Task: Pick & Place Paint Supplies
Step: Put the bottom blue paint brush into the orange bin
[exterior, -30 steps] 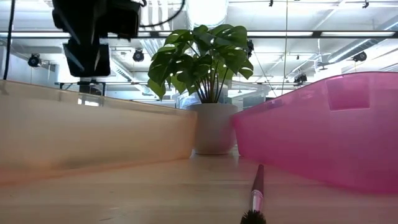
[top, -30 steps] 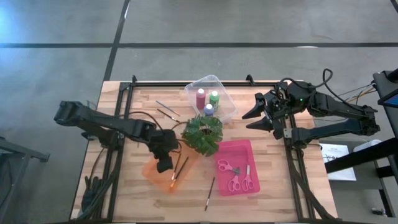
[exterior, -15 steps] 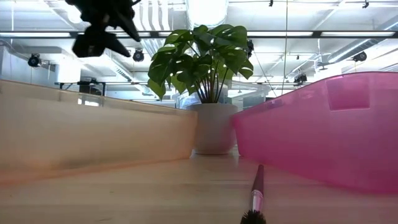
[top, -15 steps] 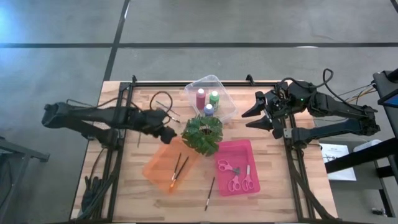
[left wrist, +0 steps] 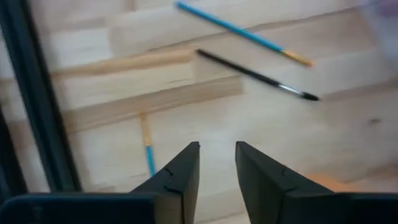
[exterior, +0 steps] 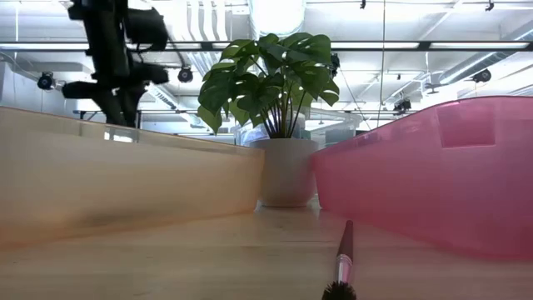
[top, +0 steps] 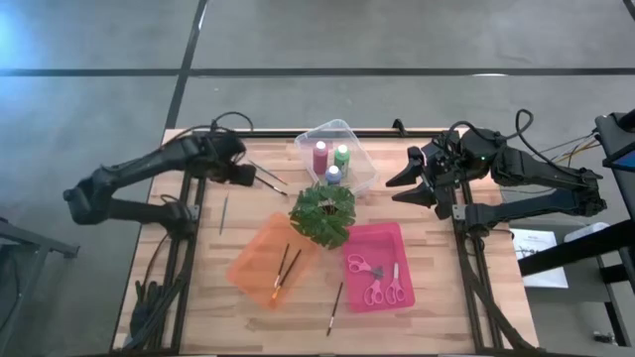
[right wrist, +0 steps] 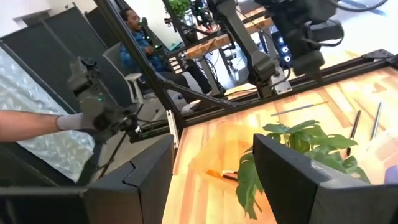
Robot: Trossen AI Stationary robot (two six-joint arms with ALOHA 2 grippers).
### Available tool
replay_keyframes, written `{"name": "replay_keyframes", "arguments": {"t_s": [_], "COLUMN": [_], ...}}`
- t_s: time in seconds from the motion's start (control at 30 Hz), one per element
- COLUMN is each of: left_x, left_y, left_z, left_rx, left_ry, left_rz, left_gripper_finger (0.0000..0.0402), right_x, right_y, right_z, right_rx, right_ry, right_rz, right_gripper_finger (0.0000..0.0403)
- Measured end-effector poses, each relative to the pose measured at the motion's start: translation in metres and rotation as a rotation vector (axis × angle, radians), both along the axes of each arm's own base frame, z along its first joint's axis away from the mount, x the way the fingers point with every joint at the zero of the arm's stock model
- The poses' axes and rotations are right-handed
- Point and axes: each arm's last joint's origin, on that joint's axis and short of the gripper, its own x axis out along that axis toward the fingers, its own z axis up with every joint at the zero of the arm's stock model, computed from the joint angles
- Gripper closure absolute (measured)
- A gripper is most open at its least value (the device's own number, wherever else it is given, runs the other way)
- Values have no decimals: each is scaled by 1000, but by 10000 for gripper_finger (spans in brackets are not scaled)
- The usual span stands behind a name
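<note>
Reaching step: the left gripper (top: 248, 175), fingers narrowly apart and empty, hovers over two loose paintbrushes (top: 268, 175) at the far-left tabletop (top: 198, 297); next, lower astride one and close. Right gripper (top: 409, 185) waits open, far right

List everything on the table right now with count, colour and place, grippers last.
Paint bottles: three, maroon-pink, green, blue-purple; in the clear tray.
Clear tray: one; far middle of the table.
Plant: one, green; table centre.
Orange tray: one; near left of the plant.
Brushes in the orange tray: two, dark.
Pink tray: one; near right of the plant.
Scissors: two or three, pink-handled; in the pink tray.
Loose brushes: two by the left gripper, one farther left, one between the trays.
Left gripper: open, over the far-left brushes, empty.
Right gripper: open, at the right edge, empty.
</note>
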Motion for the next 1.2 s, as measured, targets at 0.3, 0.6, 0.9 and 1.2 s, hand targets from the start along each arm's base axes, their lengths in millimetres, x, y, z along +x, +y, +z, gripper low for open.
{"name": "replay_keyframes", "arguments": {"t_s": [0.3, 0.6, 0.9, 1.2], "left_x": [-20, -17, -11, -4], "left_y": [15, 20, 29, 35], "left_z": [-37, -75, -95, -116], "left_rx": [-129, -96, -55, -95], "left_ry": [86, 139, 259, 329], "left_rz": [86, 108, 115, 81], "left_gripper_finger": [304, 304, 304, 304], "right_x": [0, 0, 0, 0], "right_y": [0, -1, -1, 0], "right_z": [0, 1, 1, 1], "right_rx": [14, 9, 34, 34], "right_ry": [4, -5, 0, 1], "right_rz": [-2, -25, -30, -28], "right_gripper_finger": [190, 190, 190, 190]}}
